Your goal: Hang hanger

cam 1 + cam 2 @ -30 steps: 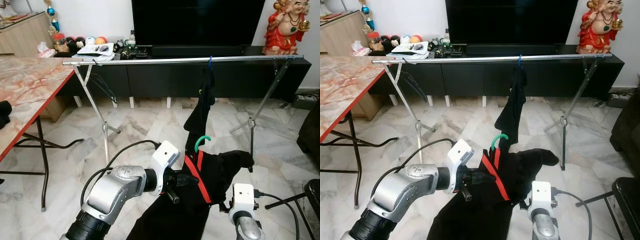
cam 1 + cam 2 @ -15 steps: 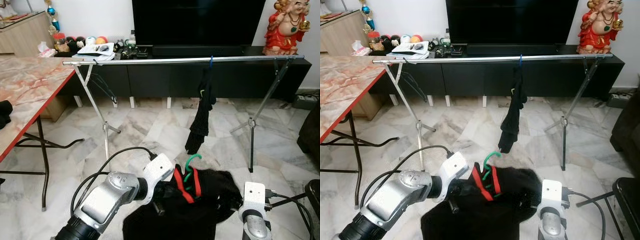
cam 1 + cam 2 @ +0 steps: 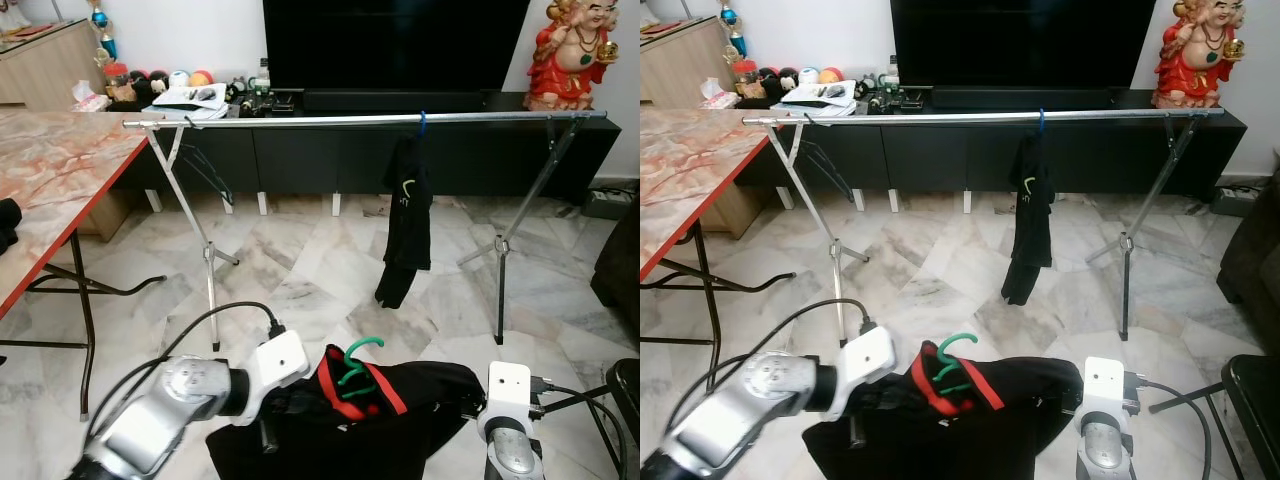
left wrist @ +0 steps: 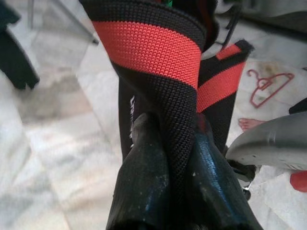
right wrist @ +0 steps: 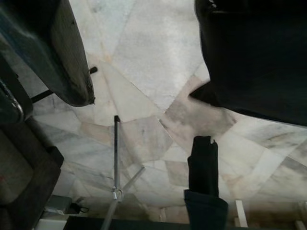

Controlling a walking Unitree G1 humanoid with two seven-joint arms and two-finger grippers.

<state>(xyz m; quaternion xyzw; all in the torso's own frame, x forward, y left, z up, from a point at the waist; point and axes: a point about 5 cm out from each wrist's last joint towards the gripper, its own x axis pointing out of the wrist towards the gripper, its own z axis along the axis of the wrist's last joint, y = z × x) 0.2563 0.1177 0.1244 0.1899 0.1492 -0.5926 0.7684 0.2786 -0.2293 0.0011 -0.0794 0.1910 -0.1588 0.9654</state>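
Note:
A green hanger (image 3: 360, 355) sticks its hook up out of a black garment (image 3: 420, 395) with a red and black collar, bunched low over the floor. My left gripper (image 4: 175, 143) is shut on the collar band, its fingers (image 4: 144, 158) pinching the red and black knit. My right gripper (image 5: 144, 91) is open beside the garment's right end, floor showing between its fingers (image 5: 53, 52). The silver rail (image 3: 300, 121) runs across ahead. Another black garment (image 3: 408, 215) hangs from it on a blue hook.
A marble table (image 3: 50, 170) stands at the left, a black TV console (image 3: 300, 155) behind the rail, a red statue (image 3: 575, 50) at the back right. Rack legs (image 3: 207, 255) spread over the marble floor. A dark seat (image 3: 625, 385) sits at the right edge.
The garment with the green hanger has gone from a low, spread-out position to a low bunch. My left arm has come down and to the left. The hung garment now dangles free.

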